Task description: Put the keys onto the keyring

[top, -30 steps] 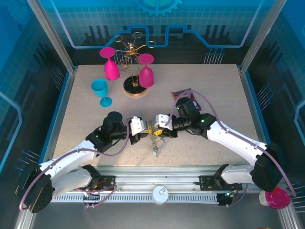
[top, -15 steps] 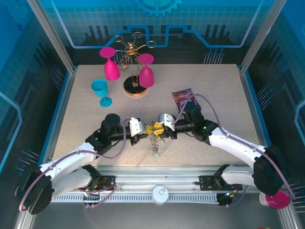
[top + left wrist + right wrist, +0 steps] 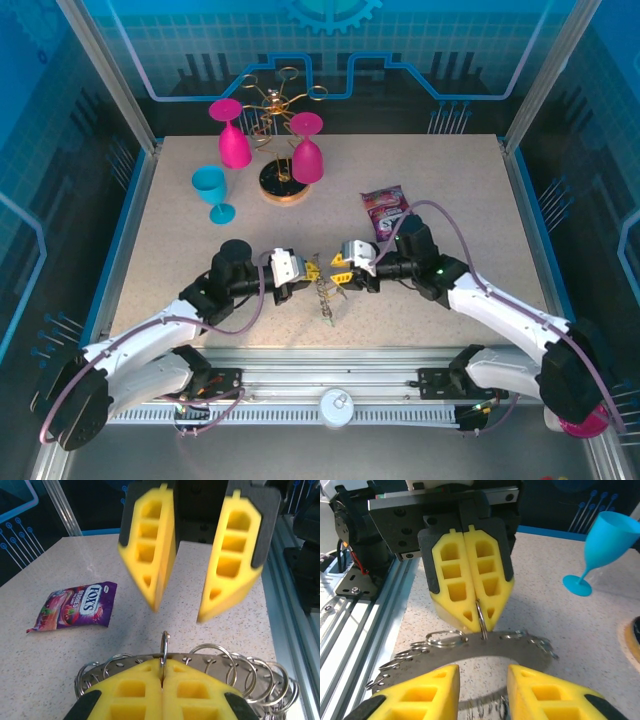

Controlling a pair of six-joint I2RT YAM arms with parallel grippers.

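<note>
Grey keyring (image 3: 520, 649) is clamped by one loop in shut fingers of the left gripper (image 3: 479, 622); fingers of the right gripper (image 3: 483, 671) stand apart just before it. Ring held ready; next likely needs a key threaded there.

I'm driving this from a robot test cell in a lab, not anyone's home: the speckled table (image 3: 470, 190) is boxed in by aluminium posts (image 3: 105, 75) and blue panels (image 3: 330, 50) printed with gear and circuit patterns. The left arm (image 3: 150, 335) and right arm (image 3: 500, 305) are bolted to a slotted metal rail (image 3: 330, 375) at the near edge. On the table I see staged props: pink goblets (image 3: 233, 140), a blue goblet (image 3: 213, 190), a gold wire rack (image 3: 275, 110) and a sweets packet (image 3: 385, 205).
</note>
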